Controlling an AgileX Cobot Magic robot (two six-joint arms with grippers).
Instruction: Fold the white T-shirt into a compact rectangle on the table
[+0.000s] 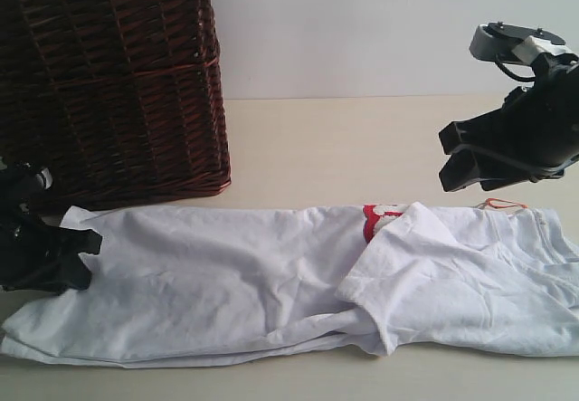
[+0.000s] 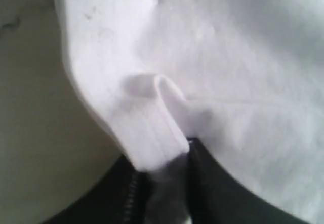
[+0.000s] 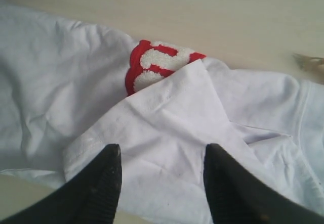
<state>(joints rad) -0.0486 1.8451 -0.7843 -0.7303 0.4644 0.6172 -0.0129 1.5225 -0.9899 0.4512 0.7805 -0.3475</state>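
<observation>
The white T-shirt [image 1: 226, 283] lies as a long band across the table [image 1: 362, 147], its sides folded in and a sleeve [image 1: 416, 265] laid over the chest. A bit of red-outlined lettering [image 1: 380, 215] shows beside the sleeve. My left gripper [image 1: 77, 247] sits at the shirt's left end. In the left wrist view a fold of the hem [image 2: 152, 128] runs in between the black fingers of the left gripper [image 2: 167, 168], which are shut on it. My right gripper [image 1: 461, 161] hangs open above the shirt's right part. In its wrist view the right gripper [image 3: 162, 155] has only the sleeve [image 3: 167, 128] below its gap.
A dark brown wicker basket [image 1: 118, 84] stands at the back left, close behind the shirt's left end. A small orange tag [image 1: 502, 204] sticks out at the collar on the right. Bare table runs behind the shirt and along the front edge [image 1: 317, 383].
</observation>
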